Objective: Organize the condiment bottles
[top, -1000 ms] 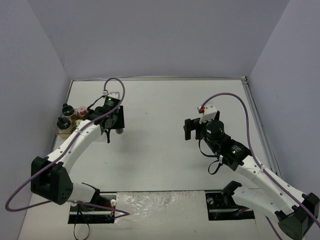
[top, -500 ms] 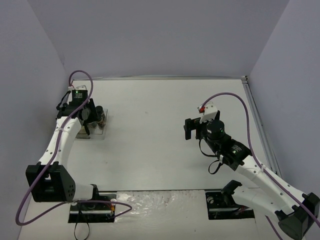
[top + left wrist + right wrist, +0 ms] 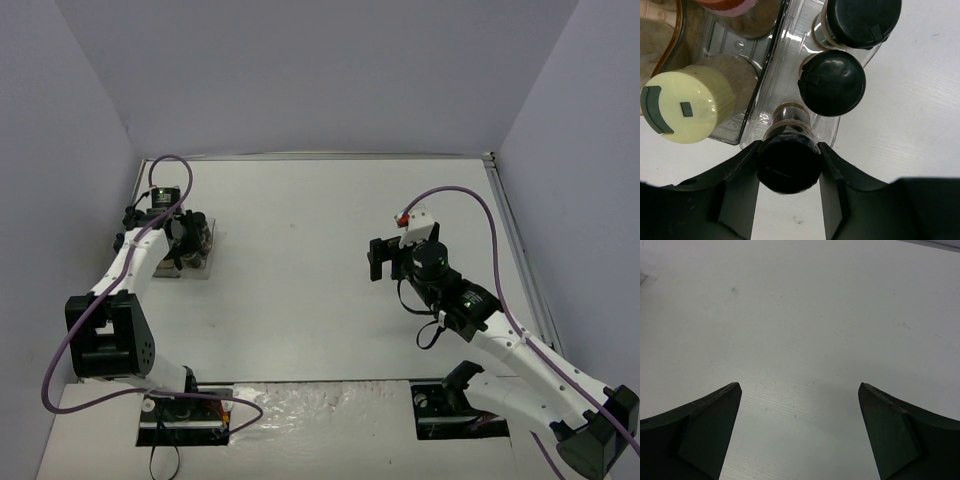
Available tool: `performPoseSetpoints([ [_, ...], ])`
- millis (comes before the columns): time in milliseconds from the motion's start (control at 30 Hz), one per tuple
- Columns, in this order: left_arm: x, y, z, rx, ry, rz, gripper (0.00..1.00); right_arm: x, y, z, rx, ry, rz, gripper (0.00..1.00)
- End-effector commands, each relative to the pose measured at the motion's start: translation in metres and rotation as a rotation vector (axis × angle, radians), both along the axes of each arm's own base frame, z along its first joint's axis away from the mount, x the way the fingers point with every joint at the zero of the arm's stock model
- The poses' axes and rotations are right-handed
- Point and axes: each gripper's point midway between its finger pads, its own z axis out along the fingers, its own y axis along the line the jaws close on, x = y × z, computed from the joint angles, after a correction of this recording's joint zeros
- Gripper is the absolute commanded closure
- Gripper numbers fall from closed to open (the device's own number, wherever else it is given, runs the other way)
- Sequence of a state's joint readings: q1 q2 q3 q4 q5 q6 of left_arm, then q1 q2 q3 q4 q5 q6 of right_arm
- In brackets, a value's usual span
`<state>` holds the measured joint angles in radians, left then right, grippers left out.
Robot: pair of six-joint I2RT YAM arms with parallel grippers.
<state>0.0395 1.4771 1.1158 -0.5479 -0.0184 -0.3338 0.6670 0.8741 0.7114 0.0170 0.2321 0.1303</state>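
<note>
My left gripper (image 3: 789,148) is shut on a black-capped jar (image 3: 788,167) at the near end of the clear tray (image 3: 781,60). Two more black-capped jars (image 3: 832,83) (image 3: 863,20) stand in the same row beyond it. A pale-yellow-capped jar (image 3: 688,105) and a pink-capped jar (image 3: 730,4) stand in the row to the left. In the top view the left gripper (image 3: 182,243) is over the tray (image 3: 206,263) at the far left, hiding most jars. My right gripper (image 3: 376,258) is open and empty over bare table, also in its wrist view (image 3: 798,386).
Grey walls close the table at the back and both sides. A raised rail (image 3: 520,240) runs along the table's right edge. Purple cables loop over both arms. The tray sits close to the left wall.
My left arm has swung left from beside the tray to over it, and the wrist has turned. The right arm has not moved.
</note>
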Motion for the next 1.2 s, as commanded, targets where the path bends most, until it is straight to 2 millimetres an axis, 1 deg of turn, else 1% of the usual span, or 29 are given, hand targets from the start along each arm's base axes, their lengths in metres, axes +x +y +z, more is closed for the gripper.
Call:
performPoseSetpoints([
  [0, 0.012, -0.002, 0.016, -0.003, -0.084, 0.004, 0.67, 0.01, -0.002, 0.013, 0.024, -0.048, -0.038, 0.0],
  [100, 0.01, -0.005, 0.013, 0.01, -0.071, -0.003, 0.59, 0.009, -0.001, 0.013, 0.026, -0.049, -0.037, 0.0],
  [133, 0.008, -0.005, 0.011, 0.018, -0.063, -0.002, 0.58, 0.009, -0.002, 0.013, 0.024, -0.048, -0.037, 0.0],
  [200, 0.006, -0.017, 0.008, 0.039, -0.038, -0.039, 0.54, 0.009, -0.002, 0.013, 0.024, -0.048, -0.038, 0.0],
  [233, 0.005, -0.019, 0.006, 0.045, -0.026, -0.043, 0.53, 0.009, -0.002, 0.013, 0.025, -0.049, -0.039, 0.0],
  [433, 0.004, -0.02, 0.003, 0.044, -0.003, -0.031, 0.46, 0.008, -0.003, 0.015, 0.031, -0.056, -0.038, 0.0],
  [467, 0.003, -0.02, 0.003, 0.044, -0.002, -0.029, 0.43, 0.008, -0.003, 0.016, 0.034, -0.059, -0.039, 0.0],
  [700, 0.0, -0.014, 0.015, 0.065, -0.016, -0.007, 0.28, 0.006, -0.005, 0.024, 0.051, -0.078, -0.038, 0.0],
  [800, 0.001, -0.011, 0.025, 0.068, -0.035, 0.001, 0.25, 0.005, -0.004, 0.026, 0.054, -0.08, -0.034, 0.0],
  [867, -0.002, -0.011, 0.035, 0.068, -0.053, 0.002, 0.21, 0.005, -0.004, 0.029, 0.057, -0.085, -0.035, 0.0],
  [900, -0.002, -0.011, 0.036, 0.067, -0.055, 0.001, 0.21, 0.005, -0.004, 0.031, 0.06, -0.088, -0.034, 0.0],
  [1033, -0.007, -0.016, 0.07, 0.041, -0.139, -0.013, 0.12, 0.004, -0.006, 0.047, 0.082, -0.113, -0.04, 0.0],
  [1167, -0.024, -0.019, 0.128, 0.033, -0.309, -0.053, 0.04, 0.001, -0.016, 0.081, 0.109, -0.169, -0.071, 0.0],
])
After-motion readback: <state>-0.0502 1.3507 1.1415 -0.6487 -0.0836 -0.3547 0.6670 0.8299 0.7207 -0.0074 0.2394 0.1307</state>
